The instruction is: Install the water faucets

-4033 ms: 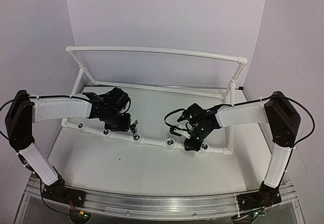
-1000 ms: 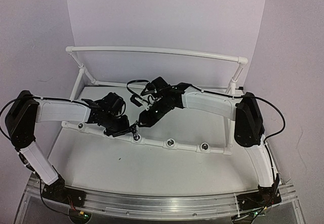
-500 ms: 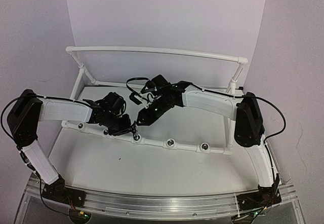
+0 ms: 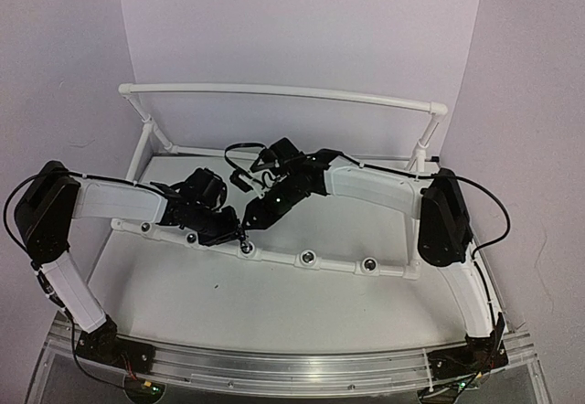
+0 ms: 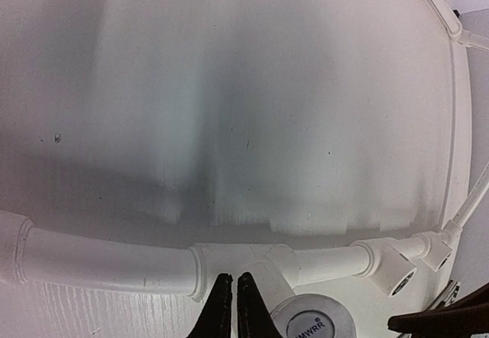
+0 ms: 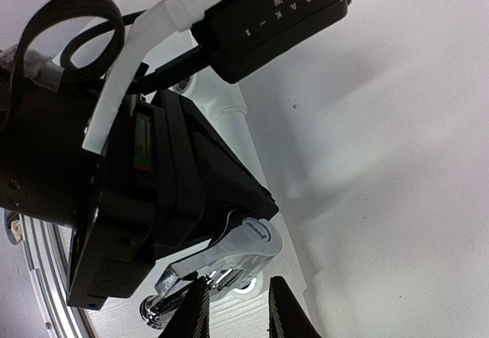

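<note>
We find the left gripper clamped on 1 chrome faucet over a pipe socket, the right gripper open and empty; next, we judge, comes square seating and threading.

Setting: robotics lab test cell, not a home or a plumbing site.

Evidence:
- Two robot arms, the left arm and the right arm, are bolted to an aluminium rail along the near edge of a white table.
- A bare circuit board with a lit green light sits at the near left base.
- Loose black cables loop over the wrists.
- A camera module is marked OAK-1.
- A plain white backdrop panel closes the far side.
- The plumbing is a mock-up. A white pipe frame stands free on the table, with silvery sockets along its near pipe. One chrome water faucet is close by that pipe.
</note>
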`<action>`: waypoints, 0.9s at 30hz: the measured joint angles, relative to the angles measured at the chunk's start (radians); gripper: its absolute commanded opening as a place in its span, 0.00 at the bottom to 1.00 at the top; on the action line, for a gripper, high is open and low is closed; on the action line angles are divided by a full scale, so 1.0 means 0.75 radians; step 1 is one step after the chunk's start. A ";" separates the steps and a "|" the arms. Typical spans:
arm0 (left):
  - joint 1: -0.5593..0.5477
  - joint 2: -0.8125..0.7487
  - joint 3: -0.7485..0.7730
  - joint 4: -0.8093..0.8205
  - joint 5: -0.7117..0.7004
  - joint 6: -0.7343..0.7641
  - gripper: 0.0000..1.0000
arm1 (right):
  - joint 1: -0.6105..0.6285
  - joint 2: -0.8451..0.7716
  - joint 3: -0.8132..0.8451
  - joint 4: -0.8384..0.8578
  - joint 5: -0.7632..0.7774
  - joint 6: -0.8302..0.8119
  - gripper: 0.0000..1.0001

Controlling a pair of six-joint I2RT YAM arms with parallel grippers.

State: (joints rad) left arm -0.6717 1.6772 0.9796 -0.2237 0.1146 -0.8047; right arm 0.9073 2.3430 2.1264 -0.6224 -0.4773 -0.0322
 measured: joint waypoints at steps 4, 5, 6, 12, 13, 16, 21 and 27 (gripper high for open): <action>0.006 0.000 -0.019 0.041 0.020 0.006 0.05 | 0.004 0.013 0.016 -0.006 -0.019 0.010 0.25; 0.007 0.000 -0.025 0.053 0.024 0.005 0.05 | 0.006 0.016 0.018 -0.008 -0.024 0.011 0.25; 0.007 0.000 -0.033 0.066 0.028 0.005 0.05 | 0.009 0.018 0.019 -0.010 -0.028 0.012 0.25; 0.014 -0.004 -0.063 0.125 0.048 0.006 0.05 | 0.025 0.033 0.039 -0.018 -0.060 0.015 0.25; 0.015 -0.008 -0.066 0.127 0.052 0.006 0.05 | 0.025 0.036 0.041 -0.018 -0.062 0.015 0.26; 0.017 -0.020 -0.071 0.129 0.052 0.006 0.06 | 0.024 0.040 0.045 -0.019 -0.068 0.016 0.26; 0.021 -0.060 -0.087 0.113 0.033 0.003 0.23 | 0.024 0.040 0.045 -0.019 -0.065 0.015 0.28; 0.024 -0.227 -0.112 -0.005 -0.039 -0.026 0.47 | 0.013 -0.024 -0.068 -0.005 -0.065 -0.021 0.40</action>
State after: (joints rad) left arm -0.6539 1.5072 0.8958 -0.2275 0.0855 -0.8242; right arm 0.9170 2.3249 2.0754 -0.6261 -0.5258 -0.0479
